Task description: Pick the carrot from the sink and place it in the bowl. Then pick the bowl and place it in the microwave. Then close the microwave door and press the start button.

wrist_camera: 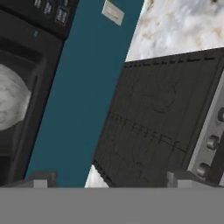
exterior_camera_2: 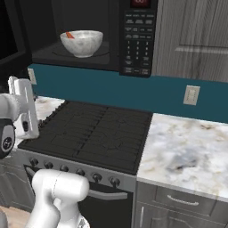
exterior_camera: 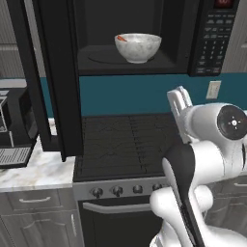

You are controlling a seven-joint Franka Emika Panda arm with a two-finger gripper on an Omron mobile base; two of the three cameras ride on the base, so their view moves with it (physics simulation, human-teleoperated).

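Observation:
The marbled bowl (exterior_camera: 138, 47) sits inside the open microwave (exterior_camera: 212, 38), and the orange carrot (exterior_camera: 121, 37) rests at the bowl's left rim. From the right base view the bowl (exterior_camera_2: 82, 42) and the carrot (exterior_camera_2: 69, 34) stand the same way. The microwave door (exterior_camera: 53, 72) hangs wide open at the left, reaching down over the counter edge. My gripper (exterior_camera: 177, 96) is below and right of the cavity, above the stove, apart from the bowl. In the hand view my gripper (wrist_camera: 111, 181) is open with nothing between its fingertips, and the bowl (wrist_camera: 11, 98) shows at the left edge. The sink is out of view.
A black stove (exterior_camera: 125, 140) with a row of knobs lies under the microwave. Marbled counter (exterior_camera_2: 187, 147) runs to its right, below grey cabinets. A dark appliance (exterior_camera: 12, 125) stands on the counter left of the open door. A wall outlet (exterior_camera: 212, 89) sits on the teal backsplash.

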